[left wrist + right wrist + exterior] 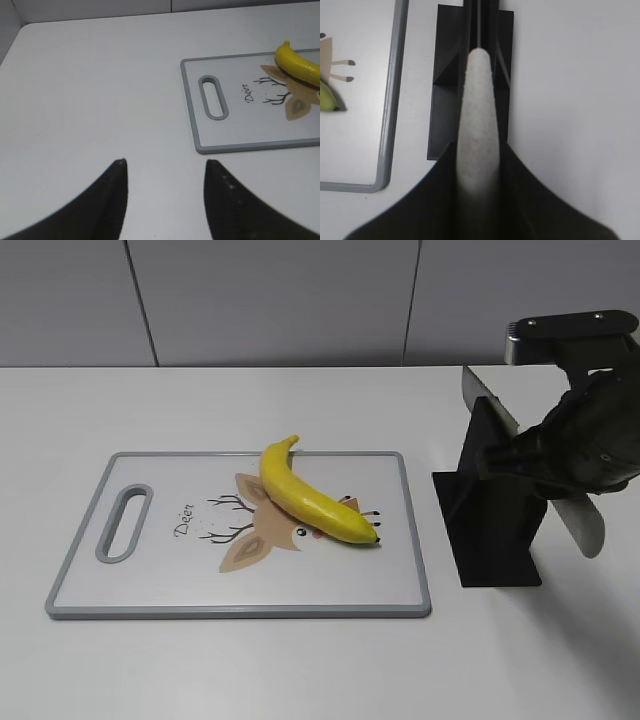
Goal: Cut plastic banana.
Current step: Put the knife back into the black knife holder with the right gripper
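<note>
The banana lies on the board, a little toward the bench's right edge from the board's middle, across the printed deer. Its long axis runs diagonally: the greenish stem tip points toward the bench's far edge and slightly left, the dark end toward the near right, close to the board's right rim. The curve bows toward the near left.

The right gripper is clamped on the pale handle of the knife, whose blade still sits in the black stand just right of the board. The left gripper hangs with its jaws apart and nothing between them, raised above the bench, toward the board's left end.

The step in hand looks like drawing the knife from the stand. It would go best pulled straight along the slot so the stand does not tip or drag, then turned so the blade crosses the banana's diagonal axis squarely near its middle.
</note>
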Tool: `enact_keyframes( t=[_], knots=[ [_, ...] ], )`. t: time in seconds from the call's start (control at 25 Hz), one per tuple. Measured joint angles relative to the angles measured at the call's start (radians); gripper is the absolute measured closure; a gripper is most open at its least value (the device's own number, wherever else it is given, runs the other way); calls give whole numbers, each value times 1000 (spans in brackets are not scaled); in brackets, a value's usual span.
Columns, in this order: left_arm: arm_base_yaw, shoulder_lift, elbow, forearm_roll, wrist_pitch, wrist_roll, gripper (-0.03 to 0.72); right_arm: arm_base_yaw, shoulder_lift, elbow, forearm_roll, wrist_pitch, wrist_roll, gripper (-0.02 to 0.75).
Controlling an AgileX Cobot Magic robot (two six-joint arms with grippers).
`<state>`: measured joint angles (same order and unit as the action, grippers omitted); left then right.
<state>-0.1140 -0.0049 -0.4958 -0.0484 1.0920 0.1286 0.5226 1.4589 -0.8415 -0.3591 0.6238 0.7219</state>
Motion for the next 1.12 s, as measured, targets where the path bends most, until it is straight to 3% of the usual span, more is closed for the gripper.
enact_keyframes(
  t=[0.72, 0.84, 0.96, 1.12],
  knots=[
    [0, 0, 0, 0, 0, 0, 206, 0, 19, -9, 1, -5, 16, 559],
    [0, 0, 0, 0, 0, 0, 207, 0, 19, -9, 7, -4, 16, 449],
    [0, 0, 0, 0, 0, 0, 207, 0, 24, -7, 25, 1, 16, 281],
    [0, 0, 0, 0, 0, 0, 207, 0, 24, -7, 27, 6, 16, 190]
  ],
)
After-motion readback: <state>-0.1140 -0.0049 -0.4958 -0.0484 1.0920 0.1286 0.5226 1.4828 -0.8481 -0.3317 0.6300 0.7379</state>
